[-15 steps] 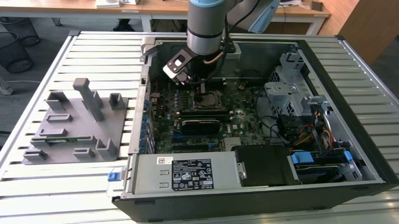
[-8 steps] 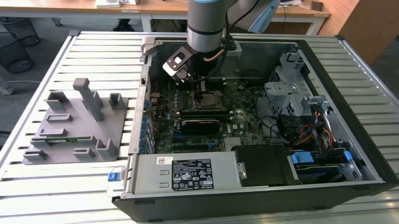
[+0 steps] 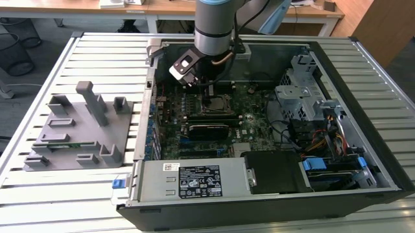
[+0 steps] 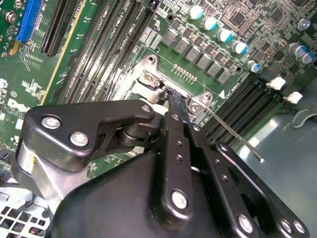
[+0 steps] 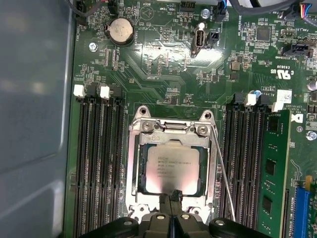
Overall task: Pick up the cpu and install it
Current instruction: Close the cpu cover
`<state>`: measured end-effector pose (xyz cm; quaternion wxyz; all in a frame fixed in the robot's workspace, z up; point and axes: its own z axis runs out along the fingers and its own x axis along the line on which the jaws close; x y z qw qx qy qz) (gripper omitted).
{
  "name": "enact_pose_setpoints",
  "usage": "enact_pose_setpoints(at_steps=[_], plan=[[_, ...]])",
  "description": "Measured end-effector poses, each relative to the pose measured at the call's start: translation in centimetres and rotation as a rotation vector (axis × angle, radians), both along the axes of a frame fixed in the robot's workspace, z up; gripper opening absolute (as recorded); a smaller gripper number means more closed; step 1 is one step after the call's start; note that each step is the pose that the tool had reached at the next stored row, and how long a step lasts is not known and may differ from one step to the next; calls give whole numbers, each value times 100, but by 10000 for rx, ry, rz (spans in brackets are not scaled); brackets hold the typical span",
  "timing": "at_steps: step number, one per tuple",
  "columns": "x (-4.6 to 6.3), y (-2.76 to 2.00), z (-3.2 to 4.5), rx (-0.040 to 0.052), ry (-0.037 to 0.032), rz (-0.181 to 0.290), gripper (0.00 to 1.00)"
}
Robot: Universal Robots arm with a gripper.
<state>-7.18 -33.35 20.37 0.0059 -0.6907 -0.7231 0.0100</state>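
Now: cpu (image 5: pixel 169 169) flat in the metal-framed socket (image 5: pixel 134 163) on the motherboard (image 5: pixel 163 64), inside the open computer case (image 3: pixel 259 213). At the cpu's edge, end effector (image 5: pixel 172 197) with 2 fingers (image 5: pixel 167 203) pressed together, gripping nothing.

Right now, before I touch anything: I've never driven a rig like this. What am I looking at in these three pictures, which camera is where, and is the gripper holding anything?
The machine is one robot arm ending in a two-fingered gripper. The exterior view comes from a camera off the arm. It looks down on an open computer case lying on a slatted table, with a grey parts holder on that view's left. Both wrist views come from cameras riding on the arm, close above the green motherboard. In the first wrist view the cpu lies in its metal-framed socket, with a green memory stick in a slot nearby. The gripper looks shut, its tips together at the cpu's edge, and it holds nothing.
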Motion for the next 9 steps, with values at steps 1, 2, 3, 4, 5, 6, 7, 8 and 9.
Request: enact_pose_setpoints(at_steps=[1, 2, 3, 4, 5, 6, 7, 8, 9], plan=[[0, 0, -6, -10, 0, 0, 12], [0, 0, -12, -20, 0, -1, 12], [0, 0, -17, -27, 0, -1, 12], [0, 0, -23, -35, 0, 0, 12], [-1, 0, -27, -40, 0, -1, 12], [-1, 0, -31, -47, 0, 0, 12], [-1, 0, -35, -53, 0, 0, 12], [-1, 0, -39, -61, 0, -1, 12], [-1, 0, -42, -68, 0, 0, 12]])
